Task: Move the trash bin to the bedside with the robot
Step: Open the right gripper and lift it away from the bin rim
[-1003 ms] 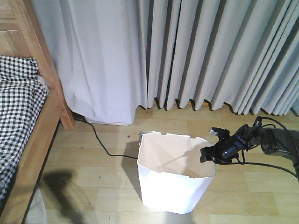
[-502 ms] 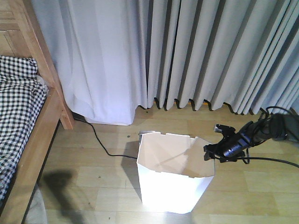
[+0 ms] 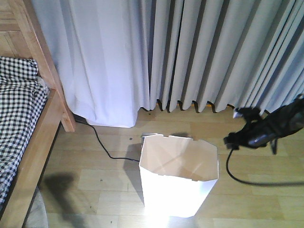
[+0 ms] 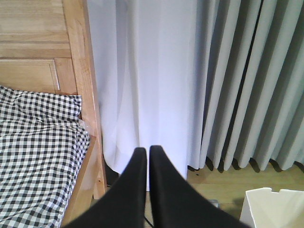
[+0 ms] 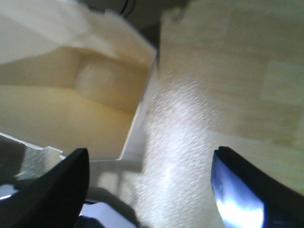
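The white trash bin (image 3: 176, 183) stands upright on the wooden floor, its open angular rim facing up; a corner of it also shows in the left wrist view (image 4: 278, 209). My right gripper (image 3: 233, 127) hangs open to the right of the bin, apart from its rim. From the right wrist its jaws (image 5: 149, 159) are spread wide over the floor, with the bin's rim and inside (image 5: 71, 109) at the left. The left gripper (image 4: 145, 151) is shut on nothing and points at the curtain. The bedside, a wooden post (image 3: 43, 61) with checkered bedding (image 3: 19, 102), is at the far left.
Grey and white curtains (image 3: 190, 52) hang to the floor behind the bin. A black cable (image 3: 102, 145) runs across the floor from the bed post to the bin. The arm's own cable (image 3: 244, 180) hangs in a loop in the air at right. A small grey object (image 3: 150, 135) lies behind the bin.
My right gripper has left the bin's right rim and moved up and to the right, away from it. The bin stays in place.
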You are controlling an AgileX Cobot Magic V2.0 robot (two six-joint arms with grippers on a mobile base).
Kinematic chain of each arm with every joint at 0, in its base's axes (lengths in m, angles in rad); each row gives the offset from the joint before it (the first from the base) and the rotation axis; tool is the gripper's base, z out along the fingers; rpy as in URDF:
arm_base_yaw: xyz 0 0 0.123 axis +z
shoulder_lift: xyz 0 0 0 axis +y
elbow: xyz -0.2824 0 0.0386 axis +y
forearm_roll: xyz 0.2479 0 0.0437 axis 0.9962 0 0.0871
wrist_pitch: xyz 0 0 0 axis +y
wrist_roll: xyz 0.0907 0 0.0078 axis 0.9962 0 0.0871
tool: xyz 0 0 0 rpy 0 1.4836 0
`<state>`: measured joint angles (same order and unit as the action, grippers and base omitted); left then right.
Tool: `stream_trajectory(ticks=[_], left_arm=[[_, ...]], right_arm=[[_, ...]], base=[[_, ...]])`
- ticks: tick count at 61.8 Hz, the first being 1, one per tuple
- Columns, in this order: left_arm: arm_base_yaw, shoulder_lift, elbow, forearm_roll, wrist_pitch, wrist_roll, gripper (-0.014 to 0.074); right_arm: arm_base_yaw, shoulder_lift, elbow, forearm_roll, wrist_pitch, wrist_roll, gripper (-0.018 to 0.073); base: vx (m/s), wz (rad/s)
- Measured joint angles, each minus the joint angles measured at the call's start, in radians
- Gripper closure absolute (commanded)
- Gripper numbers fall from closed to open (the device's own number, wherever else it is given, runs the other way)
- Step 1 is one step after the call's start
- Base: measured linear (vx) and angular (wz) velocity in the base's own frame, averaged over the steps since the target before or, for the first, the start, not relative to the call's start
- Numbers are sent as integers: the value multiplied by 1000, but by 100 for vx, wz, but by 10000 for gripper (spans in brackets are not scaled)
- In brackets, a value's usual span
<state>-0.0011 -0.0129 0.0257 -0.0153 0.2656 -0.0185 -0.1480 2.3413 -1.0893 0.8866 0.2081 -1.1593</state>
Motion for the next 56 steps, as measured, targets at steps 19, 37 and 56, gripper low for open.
stream_trajectory(ticks=[19,37,56], left_arm=[[0,0,0,0,0,0,602],[0,0,0,0,0,0,602],[0,0,0,0,0,0,602]], right_arm=[[0,-496,227,1,-35,-7,31],[0,-930,367,68,-10,-6,31],[0,-1326,532,200,-48,-6,31]], base=[[0,0],[0,0],[0,0]])
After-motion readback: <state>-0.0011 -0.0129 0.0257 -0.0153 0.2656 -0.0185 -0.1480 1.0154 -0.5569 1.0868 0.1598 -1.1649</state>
